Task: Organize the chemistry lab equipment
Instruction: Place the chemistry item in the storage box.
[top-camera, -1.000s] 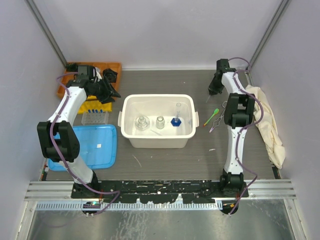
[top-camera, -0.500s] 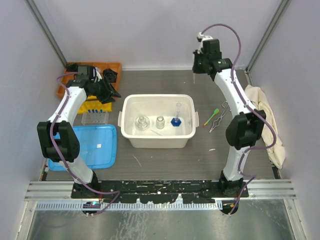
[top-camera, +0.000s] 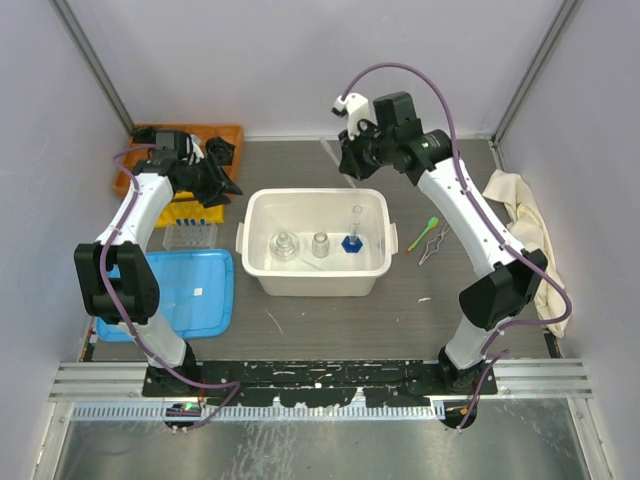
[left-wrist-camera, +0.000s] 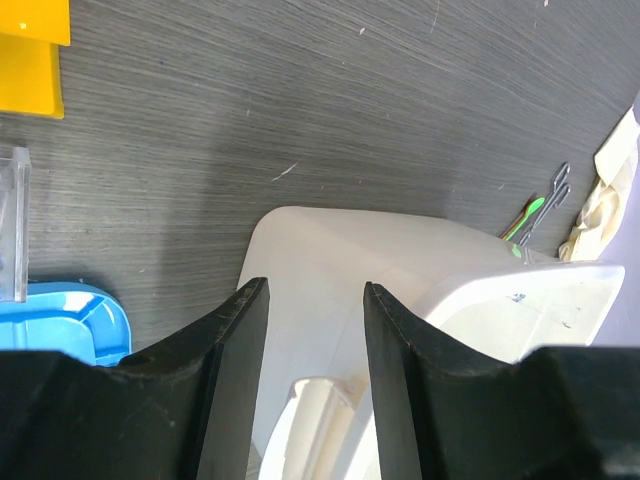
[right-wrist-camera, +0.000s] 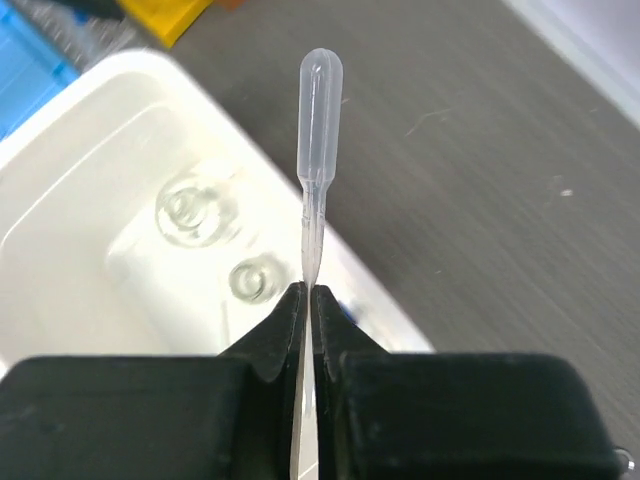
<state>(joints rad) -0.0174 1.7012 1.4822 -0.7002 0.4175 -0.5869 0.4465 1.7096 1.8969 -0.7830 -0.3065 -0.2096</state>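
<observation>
My right gripper (top-camera: 350, 166) hangs above the far rim of the white tub (top-camera: 315, 195), shut on the stem of a clear plastic pipette (right-wrist-camera: 320, 150) whose bulb points away from the jaws. Seen from the right wrist, the gripper (right-wrist-camera: 309, 290) has a glass flask (right-wrist-camera: 195, 210) and a small jar (right-wrist-camera: 255, 280) below it inside the tub. A cylinder with a blue base (top-camera: 352, 240) stands there too. The left gripper (top-camera: 232, 188) is open and empty at the tub's left end (left-wrist-camera: 330, 260). A green spoon (top-camera: 424, 230) and forceps (top-camera: 435, 245) lie right of the tub.
An orange tray (top-camera: 225, 135) sits at the back left, with a yellow rack (top-camera: 185, 210) and a clear rack (top-camera: 190, 235) in front of it. A blue tray (top-camera: 190, 295) lies near the left arm. A cream cloth (top-camera: 535, 250) is bunched along the right wall.
The right arm has swung from the back right corner leftward to over the tub's far edge, carrying the pipette. The left arm has stayed put.
</observation>
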